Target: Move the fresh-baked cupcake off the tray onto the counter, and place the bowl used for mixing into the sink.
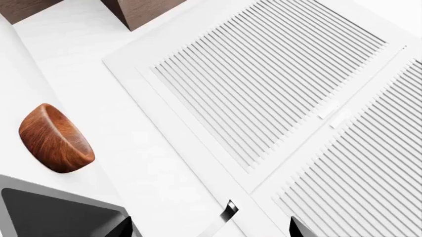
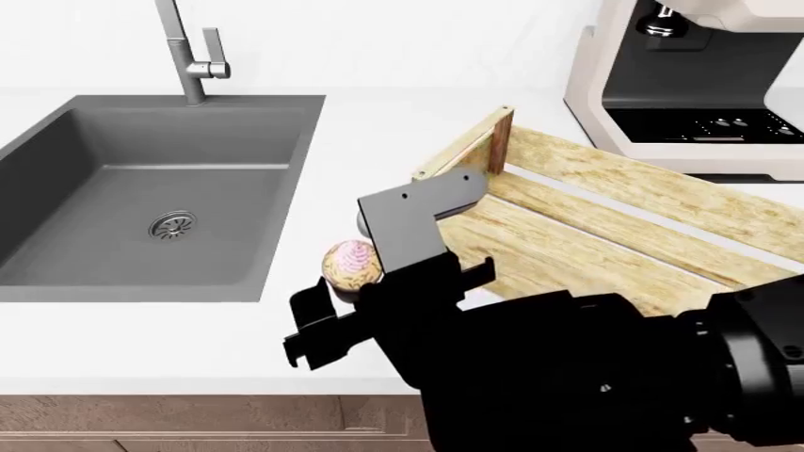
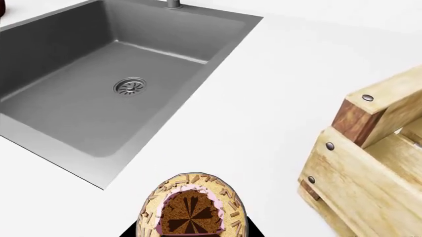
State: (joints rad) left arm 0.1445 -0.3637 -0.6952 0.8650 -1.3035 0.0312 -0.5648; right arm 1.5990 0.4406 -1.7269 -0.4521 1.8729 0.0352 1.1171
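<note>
My right gripper (image 2: 342, 294) is shut on the cupcake (image 2: 350, 263), over the white counter (image 2: 339, 141) between the sink (image 2: 151, 198) and the wooden tray (image 2: 603, 226). In the right wrist view the cupcake (image 3: 191, 207) lies tipped, its dark wrapper base facing the camera, with dark fingers on both sides. Whether it touches the counter (image 3: 264, 98) I cannot tell. In the left wrist view the reddish-brown bowl (image 1: 56, 138) rests on the counter (image 1: 132, 148) beside a corner of the sink (image 1: 53, 212). My left gripper (image 1: 211, 229) is open wide and holds nothing; it is outside the head view.
A steel faucet (image 2: 188, 47) rises behind the sink. A cream appliance (image 2: 703, 85) stands behind the tray at the back right. White louvred doors (image 1: 277, 89) fill much of the left wrist view, with brown wood (image 1: 142, 10) beyond them.
</note>
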